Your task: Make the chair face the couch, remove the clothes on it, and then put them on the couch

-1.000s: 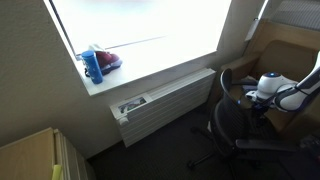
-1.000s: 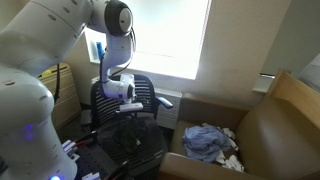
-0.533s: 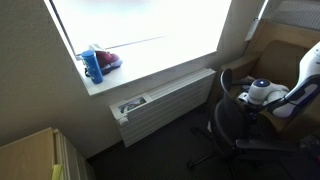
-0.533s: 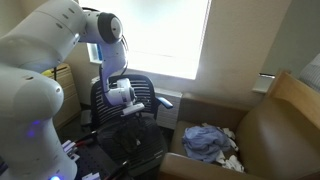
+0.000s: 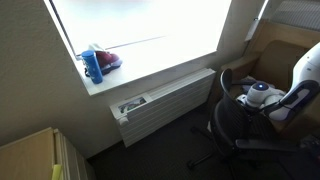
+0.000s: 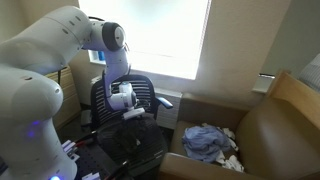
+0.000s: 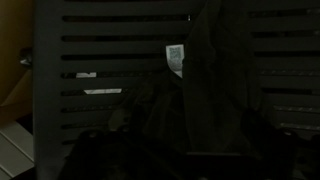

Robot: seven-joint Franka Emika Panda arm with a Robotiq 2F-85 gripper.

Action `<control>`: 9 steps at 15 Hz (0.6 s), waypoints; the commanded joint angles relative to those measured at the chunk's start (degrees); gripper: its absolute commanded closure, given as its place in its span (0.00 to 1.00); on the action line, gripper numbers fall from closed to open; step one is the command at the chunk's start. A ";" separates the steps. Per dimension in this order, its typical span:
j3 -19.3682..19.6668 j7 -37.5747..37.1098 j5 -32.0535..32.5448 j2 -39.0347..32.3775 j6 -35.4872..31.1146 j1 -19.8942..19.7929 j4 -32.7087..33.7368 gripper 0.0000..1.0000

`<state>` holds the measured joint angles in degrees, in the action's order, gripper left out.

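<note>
Office or lounge: couch (image 6: pixel 275 135), swivel chair (image 6: pixel 148 95), window heater (image 5: pixel 170 98)

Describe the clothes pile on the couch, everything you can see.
The clothes are a crumpled heap of soft-looking blue-grey fabric, with a paler, whitish piece at the lower right edge. Bunched up with no clear shape, they lie on the seat of the brown couch, close to the arm on the chair's side. Only the couch appears to touch them.
</note>
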<state>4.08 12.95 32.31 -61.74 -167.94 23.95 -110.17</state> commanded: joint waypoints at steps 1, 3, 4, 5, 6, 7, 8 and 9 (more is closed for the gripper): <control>-0.32 -1.10 -2.41 -9.42 -3.22 -1.04 7.73 0.00; -1.89 0.55 -4.31 -12.97 -2.67 -2.75 11.16 0.00; -2.57 1.15 -4.98 -14.58 -2.49 -3.34 13.20 0.00; -3.19 1.43 -5.58 -15.60 -2.60 -3.74 14.51 0.24; -3.71 1.75 -5.94 -16.50 -2.68 -4.05 15.88 0.26; -4.34 2.06 -6.30 -17.23 -2.66 -4.48 17.14 0.34; -4.75 2.40 -6.46 -18.07 -2.58 -4.84 18.65 0.41; -4.78 2.34 -6.65 -18.56 -2.54 -4.81 19.54 0.48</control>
<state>0.93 12.96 26.84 -77.95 -170.37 21.02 -94.70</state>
